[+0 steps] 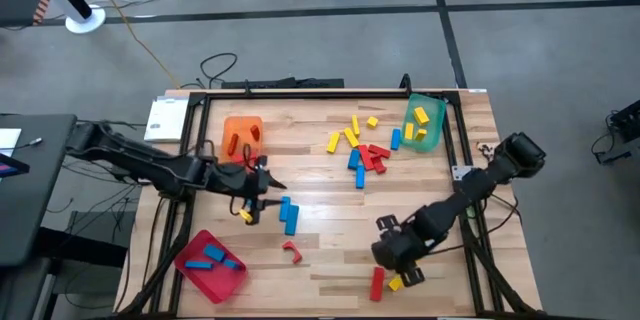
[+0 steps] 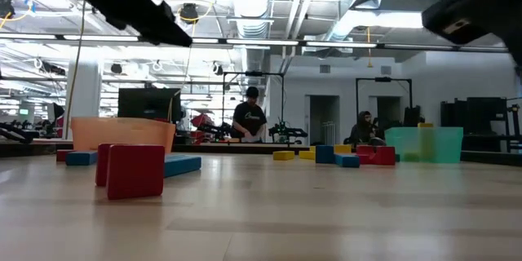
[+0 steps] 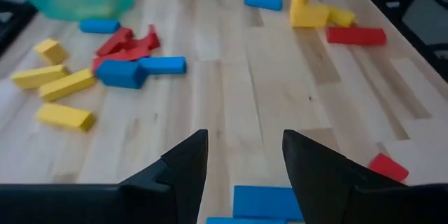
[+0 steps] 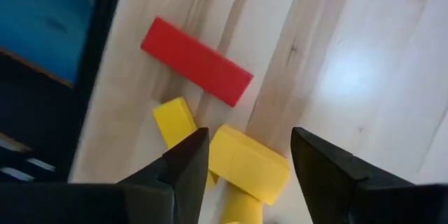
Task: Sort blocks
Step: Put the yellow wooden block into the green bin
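Yellow block [image 4: 248, 164] between spread right gripper [image 4: 250, 155] fingers, left gripper [image 3: 245, 155] spread over blue block [image 3: 267, 201].

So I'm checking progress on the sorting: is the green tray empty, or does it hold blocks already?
Not empty. The green tray holds three yellow blocks, seen from above.

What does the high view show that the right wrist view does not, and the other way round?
Only the high view shows the three trays: orange, red and green, the left gripper near two blue blocks, and the central pile of blocks. Only the right wrist view shows the right gripper's open fingers straddling a yellow block. Both show the red bar near the table's front edge.
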You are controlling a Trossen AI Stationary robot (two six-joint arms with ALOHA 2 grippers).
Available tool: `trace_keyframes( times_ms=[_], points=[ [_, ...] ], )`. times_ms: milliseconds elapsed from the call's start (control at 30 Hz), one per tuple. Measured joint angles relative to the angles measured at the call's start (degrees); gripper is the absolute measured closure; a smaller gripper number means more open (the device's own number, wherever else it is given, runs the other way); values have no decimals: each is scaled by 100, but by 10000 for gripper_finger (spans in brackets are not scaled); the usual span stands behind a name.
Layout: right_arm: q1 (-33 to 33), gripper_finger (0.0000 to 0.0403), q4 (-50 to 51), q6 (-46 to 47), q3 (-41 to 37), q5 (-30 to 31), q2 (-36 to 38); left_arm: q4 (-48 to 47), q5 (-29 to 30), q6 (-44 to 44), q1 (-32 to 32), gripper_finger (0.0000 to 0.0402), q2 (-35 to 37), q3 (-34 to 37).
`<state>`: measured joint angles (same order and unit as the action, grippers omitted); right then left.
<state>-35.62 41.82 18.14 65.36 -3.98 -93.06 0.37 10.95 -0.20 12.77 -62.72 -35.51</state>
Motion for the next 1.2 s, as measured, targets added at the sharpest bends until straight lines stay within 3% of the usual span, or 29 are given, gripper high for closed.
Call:
trace_keyframes(
  times_ms=[200, 433, 533, 633, 800, 1000, 1200],
  points=[
    [-507, 195, 165, -154, 0, 665, 0, 614, -37, 137, 150, 220, -931, -2],
    [-893, 195, 127, 86, 0, 707, 0, 1844, -613, 376, 210, 220, -1923, -2],
    [-994, 195, 132, 361, 0, 709, 0, 2186, -604, 524, 198, 220, -2175, -2],
    [-1070, 195, 225, 687, 0, 858, 0, 2301, -211, 602, 112, 220, -2311, -76],
    [-1128, 195, 444, 1277, 0, 1179, 0, 2301, 956, 604, -251, 220, -2367, -254],
    [-1075, 195, 290, 1684, 0, 1345, -2, 2303, 893, 458, -972, 220, -2456, -519],
    [-984, 195, 91, 1605, 2, 1743, -1, 2276, 488, 112, -1593, 200, -3401, -1102]
  ],
)
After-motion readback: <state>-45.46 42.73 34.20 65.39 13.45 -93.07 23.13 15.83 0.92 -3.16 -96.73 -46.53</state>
